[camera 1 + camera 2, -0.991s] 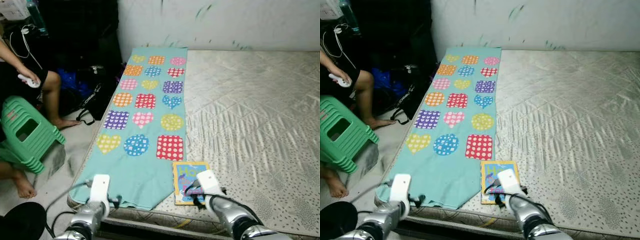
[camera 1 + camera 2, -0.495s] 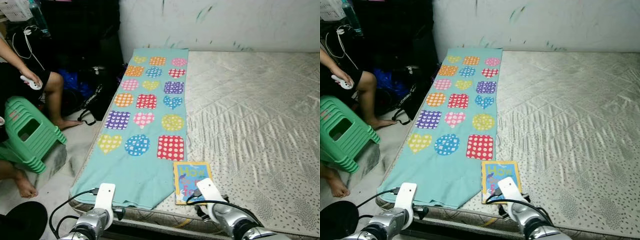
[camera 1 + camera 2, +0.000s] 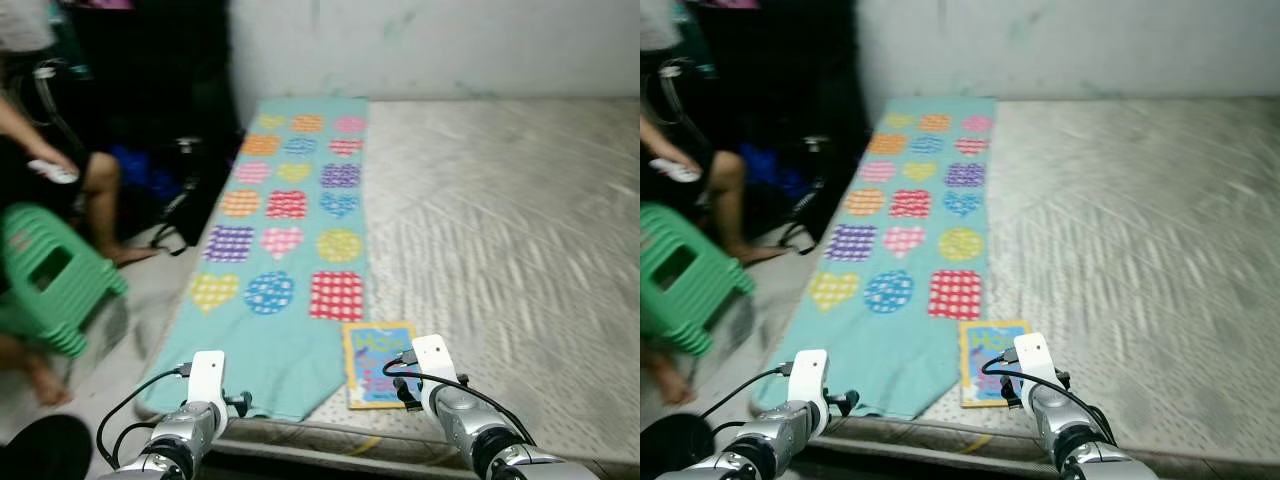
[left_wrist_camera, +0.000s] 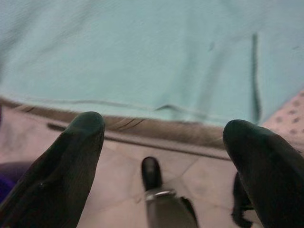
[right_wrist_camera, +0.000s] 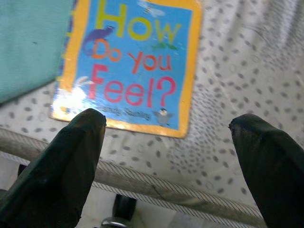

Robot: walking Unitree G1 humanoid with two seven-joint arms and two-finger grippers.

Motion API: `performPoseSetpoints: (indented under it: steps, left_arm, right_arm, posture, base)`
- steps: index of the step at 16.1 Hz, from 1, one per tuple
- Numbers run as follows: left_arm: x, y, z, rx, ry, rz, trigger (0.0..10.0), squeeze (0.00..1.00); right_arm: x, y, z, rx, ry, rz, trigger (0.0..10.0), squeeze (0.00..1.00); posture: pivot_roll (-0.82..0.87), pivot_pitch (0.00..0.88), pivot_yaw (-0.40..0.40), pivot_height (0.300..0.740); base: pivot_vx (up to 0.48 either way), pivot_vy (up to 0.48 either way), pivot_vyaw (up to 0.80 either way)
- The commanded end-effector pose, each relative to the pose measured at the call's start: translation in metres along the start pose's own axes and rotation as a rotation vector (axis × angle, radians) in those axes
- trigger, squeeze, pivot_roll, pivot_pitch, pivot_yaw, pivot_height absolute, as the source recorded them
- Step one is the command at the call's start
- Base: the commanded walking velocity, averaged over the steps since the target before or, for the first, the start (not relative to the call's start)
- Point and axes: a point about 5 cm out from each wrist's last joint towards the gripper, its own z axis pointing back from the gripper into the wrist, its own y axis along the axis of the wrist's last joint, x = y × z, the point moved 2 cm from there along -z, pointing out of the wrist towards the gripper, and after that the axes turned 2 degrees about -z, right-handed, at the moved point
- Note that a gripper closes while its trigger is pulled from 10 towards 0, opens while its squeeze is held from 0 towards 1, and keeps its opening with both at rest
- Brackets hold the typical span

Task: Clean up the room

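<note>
Right gripper hovers fingers spread just above book, which lies flat at mattress front edge beside teal cloth. Left gripper spread wide, empty, facing cloth hem.

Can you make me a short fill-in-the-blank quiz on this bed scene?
1. The book with the yellow border is titled "How Do You ____?"
2. The teal cloth with patterned hearts and circles lies on the ____.
3. The open right gripper points at the ____.

Missing words: Feel; mattress; book
</note>
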Motion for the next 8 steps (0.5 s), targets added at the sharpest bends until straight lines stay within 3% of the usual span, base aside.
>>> performPoseSetpoints:
  steps: [1, 7, 8]
  left_arm:
    - [-0.007, 0.006, 0.001, 0.025, 0.024, 0.027, 10.0, 0.00]
    - [-0.005, 0.016, 0.001, 0.057, 0.021, 0.036, 10.0, 0.00]
    - [-0.004, 0.020, 0.001, 0.073, 0.019, 0.031, 10.0, 0.00]
  right_arm:
    - [-0.005, 0.009, -0.001, 0.027, 0.010, 0.002, 10.0, 0.00]
    - [-0.008, 0.017, -0.001, 0.053, 0.009, -0.033, 10.0, 0.00]
    - [-0.009, 0.019, -0.001, 0.062, 0.017, -0.034, 10.0, 0.00]
  posture:
    - [-0.14, 0.000, 0.092, 0.740]
    - [-0.14, 0.000, 0.098, 0.740]
    - [-0.14, 0.000, 0.099, 0.740]
  base:
    - [0.000, 0.000, -0.77]
    - [0.000, 0.000, -0.76]
    - [0.000, 0.000, 0.00]
